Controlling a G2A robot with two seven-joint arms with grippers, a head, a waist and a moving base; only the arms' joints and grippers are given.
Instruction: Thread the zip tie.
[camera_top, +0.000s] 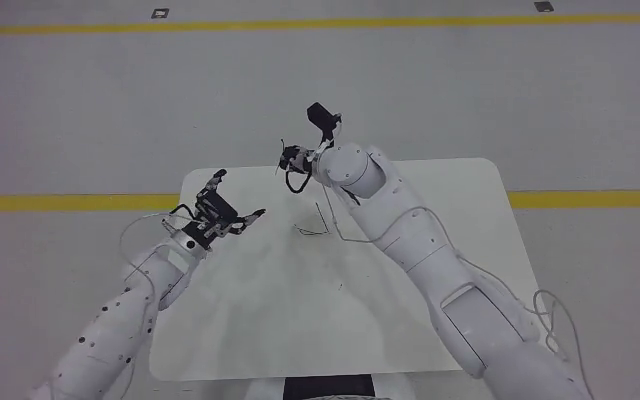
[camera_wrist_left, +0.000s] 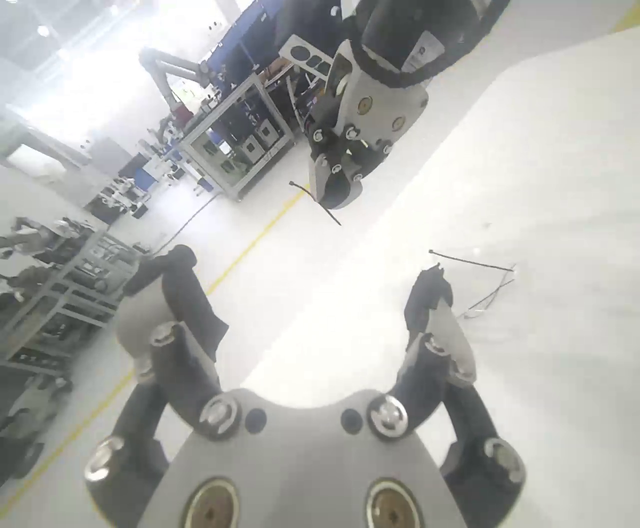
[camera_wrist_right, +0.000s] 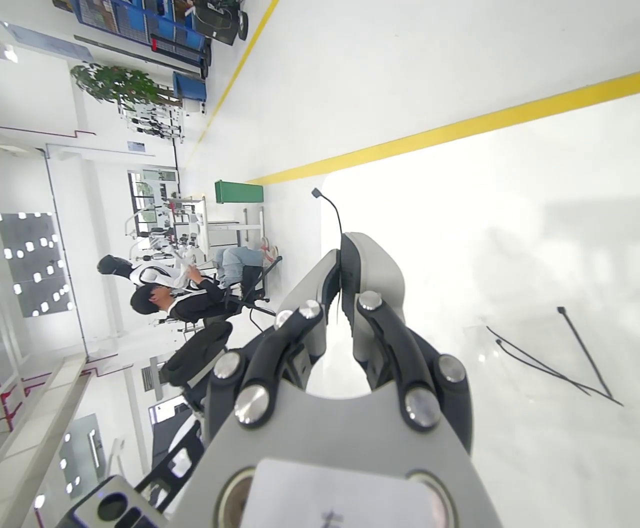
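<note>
– White tabletop (camera_top: 420, 300), yellow floor line behind; right gripper (camera_wrist_right: 342, 250) is clamped on the thin black plastic zip tie (camera_wrist_right: 334, 209), held up off the table near its far edge, head end poking out.
– Left gripper (camera_wrist_left: 306, 267) hangs near, jaws wide, empty; I'd pinch the tail close to its tip & feed slowly, w/ the head kept steady; skip the loose black ties (camera_wrist_right: 585, 353) lying flat.
</note>
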